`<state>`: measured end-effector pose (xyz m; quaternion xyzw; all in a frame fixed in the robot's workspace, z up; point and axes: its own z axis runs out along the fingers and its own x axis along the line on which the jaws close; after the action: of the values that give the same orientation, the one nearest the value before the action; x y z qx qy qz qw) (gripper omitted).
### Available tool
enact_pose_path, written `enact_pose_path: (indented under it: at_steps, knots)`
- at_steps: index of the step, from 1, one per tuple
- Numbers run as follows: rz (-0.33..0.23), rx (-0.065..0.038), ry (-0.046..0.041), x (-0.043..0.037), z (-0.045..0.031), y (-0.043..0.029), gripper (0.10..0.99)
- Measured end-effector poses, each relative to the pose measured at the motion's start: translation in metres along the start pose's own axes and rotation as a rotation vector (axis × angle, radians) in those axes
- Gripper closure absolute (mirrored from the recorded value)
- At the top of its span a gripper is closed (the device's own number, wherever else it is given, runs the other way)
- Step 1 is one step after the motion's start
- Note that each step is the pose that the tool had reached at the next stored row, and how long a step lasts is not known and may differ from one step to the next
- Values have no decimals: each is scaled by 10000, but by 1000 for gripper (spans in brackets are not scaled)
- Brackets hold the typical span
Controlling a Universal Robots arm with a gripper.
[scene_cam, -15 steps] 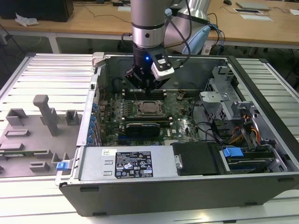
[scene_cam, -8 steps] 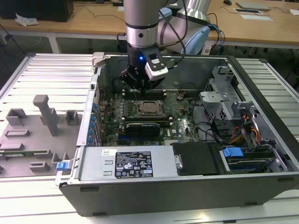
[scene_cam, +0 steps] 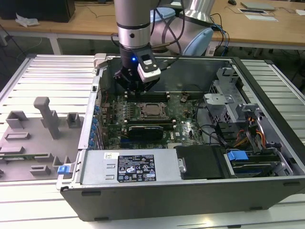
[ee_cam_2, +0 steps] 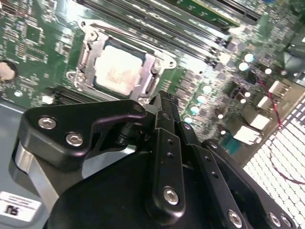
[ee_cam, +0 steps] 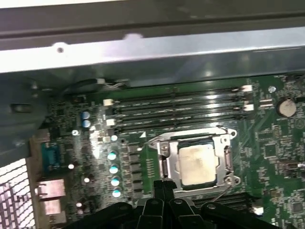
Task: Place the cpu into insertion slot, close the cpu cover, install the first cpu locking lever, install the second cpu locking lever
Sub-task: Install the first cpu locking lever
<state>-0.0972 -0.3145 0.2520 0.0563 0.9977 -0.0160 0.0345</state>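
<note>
Fingers pressed together, empty — near seated cpu — memory slots just beside it

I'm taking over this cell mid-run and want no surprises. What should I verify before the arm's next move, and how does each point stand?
1. cpu lying in the insertion slot: ok.
2. cpu cover down flat around the chip: ok.
3. locking levers latched: cannot tell.
4. gripper shut and holding nothing: ok.
5. Gripper apart from the cover and chip, hovering above the board: ok.
6. Gripper off the memory slots: ok, judging by both wrist views.
</note>
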Motion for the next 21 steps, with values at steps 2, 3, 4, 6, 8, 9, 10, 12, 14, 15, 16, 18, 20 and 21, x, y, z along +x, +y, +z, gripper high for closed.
enact_pose_path:
  at_steps: [2, 3, 4, 6, 8, 9, 10, 12, 14, 15, 16, 18, 20, 21]
  knots:
    - [-2, 0, 0, 38, -3, -5, 980]
    - [0, -1, 0, 54, -4, -6, 980]
    - [1, -19, 3, 70, -5, -8, 980]
    - [12, -174, 20, 103, -7, -12, 980]
    - [26, -435, 49, 126, -9, -15, 980]
    - [47, -693, 78, 137, -9, -16, 980]
    - [59, -874, 99, 141, -10, -16, 980]
    - [91, -1382, 157, 154, -10, -18, 980]
    - [105, -1611, 184, 170, -12, -19, 980]
    - [108, -1673, 192, 182, -13, -21, 980]
    - [110, -1741, 199, 200, -13, -23, 980]
    - [108, -1840, 209, 208, -14, -24, 980]
    - [70, -2250, 251, 209, -13, -24, 980]
    - [63, -2288, 256, 209, -13, -23, 980]
